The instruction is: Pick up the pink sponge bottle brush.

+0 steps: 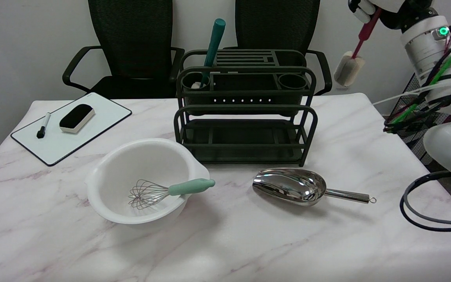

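Head view: While I look down across the marble tabletop (327, 250), I see my right hand (366, 9) at the picture's top right corner, partly cut off by the frame.
Fingers: closed around the red-pink handle of the pink sponge bottle brush (356, 51); I can only see part of them.
Brush place: in the air, off the tabletop, beyond its far right corner and in front of the wall, right of the dark green rack (245, 113).
Brush axis: long axis tilted, handle up and to the right into my hand, pale sponge head down and to the left.
Edges: the far edge of the tabletop runs just below the sponge head; the right edge slants down toward my arm.
Open room: I have bare tabletop along the whole near side and on the right between the rack and the right edge.
Around, centre: the rack stands upright at the far middle, with a teal-handled brush (214, 43) leaning out of its left cup.
Around, near: a white bowl (104, 196) holds a whisk (166, 191) whose mint handle rests over the rim; a steel scoop (292, 186) lies right of it, handle pointing right.
Around, left: a whiteboard (96, 129) carries an eraser (76, 118) and a marker (43, 126).
In the way: the right chair's armrest (325, 68) lies just left of the sponge head; I cannot tell whether they touch.
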### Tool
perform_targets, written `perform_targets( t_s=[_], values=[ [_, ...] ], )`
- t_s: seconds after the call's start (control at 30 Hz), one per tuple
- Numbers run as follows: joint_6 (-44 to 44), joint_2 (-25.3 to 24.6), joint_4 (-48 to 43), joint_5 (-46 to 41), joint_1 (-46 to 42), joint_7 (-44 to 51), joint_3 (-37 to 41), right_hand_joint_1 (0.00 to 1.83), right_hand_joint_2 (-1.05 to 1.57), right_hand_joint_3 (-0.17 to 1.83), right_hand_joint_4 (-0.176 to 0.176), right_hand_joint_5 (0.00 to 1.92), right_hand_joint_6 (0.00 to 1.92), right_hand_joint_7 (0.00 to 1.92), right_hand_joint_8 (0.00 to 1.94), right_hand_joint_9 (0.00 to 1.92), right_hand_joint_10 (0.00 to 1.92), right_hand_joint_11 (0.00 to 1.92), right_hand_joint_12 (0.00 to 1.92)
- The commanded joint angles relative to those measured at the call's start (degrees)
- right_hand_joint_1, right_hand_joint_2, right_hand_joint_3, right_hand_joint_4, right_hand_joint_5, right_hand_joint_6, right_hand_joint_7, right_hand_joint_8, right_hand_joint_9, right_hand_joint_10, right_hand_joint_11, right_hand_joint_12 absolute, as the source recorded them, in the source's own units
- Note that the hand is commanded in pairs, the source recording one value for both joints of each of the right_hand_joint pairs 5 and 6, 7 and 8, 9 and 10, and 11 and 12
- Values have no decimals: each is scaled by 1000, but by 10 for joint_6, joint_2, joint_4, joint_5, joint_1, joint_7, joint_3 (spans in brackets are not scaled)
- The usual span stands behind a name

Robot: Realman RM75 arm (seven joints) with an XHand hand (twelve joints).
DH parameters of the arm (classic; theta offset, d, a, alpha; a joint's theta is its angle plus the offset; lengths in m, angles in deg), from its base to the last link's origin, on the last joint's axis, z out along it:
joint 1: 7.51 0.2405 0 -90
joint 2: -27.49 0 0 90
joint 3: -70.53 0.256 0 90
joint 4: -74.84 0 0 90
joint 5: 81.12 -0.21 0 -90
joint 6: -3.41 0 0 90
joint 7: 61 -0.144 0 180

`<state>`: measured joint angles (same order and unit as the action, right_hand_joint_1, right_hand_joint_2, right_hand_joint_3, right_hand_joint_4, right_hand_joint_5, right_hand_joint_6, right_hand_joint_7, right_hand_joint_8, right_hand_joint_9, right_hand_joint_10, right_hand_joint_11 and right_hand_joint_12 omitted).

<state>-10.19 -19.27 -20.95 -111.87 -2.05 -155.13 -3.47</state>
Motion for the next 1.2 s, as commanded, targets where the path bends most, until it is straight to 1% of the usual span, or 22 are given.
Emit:
perform_targets(
  t_s=[0.03,0.1,0.27,0.4,0.57,0.6,0.63,0.67,0.97,1.2],
  values=[
    [-47,-19,-54,-59,-116,-2,61,1007,1081,786,0,1920,1920,1920,1920,1920,1920,1902,1902],
    [-59,-21,-65,-73,-126,1,57,1006,1086,786,0,1920,1920,1920,1920,1920,1920,1902,1902],
    [-63,-24,-103,-66,-143,3,43,1005,1097,788,0,1920,1920,1920,1920,1920,1920,1902,1902],
    [-113,-24,-108,-70,-146,-2,15,1002,1107,787,0,1920,1920,1920,1920,1920,1920,1894,1894],
    [-148,-24,-108,-77,-147,-3,-22,998,1134,783,0,1920,1920,1920,1920,1920,1920,1889,1889],
    [-167,-17,-212,-80,-158,-77,-63,995,1146,783,0,1920,1920,1920,1920,1920,1920,1889,1889],
    [-158,-22,-135,-86,-149,-26,-47,987,1154,783,0,1920,1920,1920,1920,1920,1920,1889,1889],
    [-158,-23,-107,-92,-144,-11,-46,980,1159,783,0,1920,1920,1920,1920,1920,1920,1889,1889],
    [-170,-22,-106,-95,-141,-15,-70,974,1183,787,0,1920,1920,1920,1920,1920,1920,1876,1876],
    [-159,-20,-93,-96,-131,-9,-65,976,1175,793,0,1920,1920,1920,1920,1920,1920,1859,1859]
  ],
)
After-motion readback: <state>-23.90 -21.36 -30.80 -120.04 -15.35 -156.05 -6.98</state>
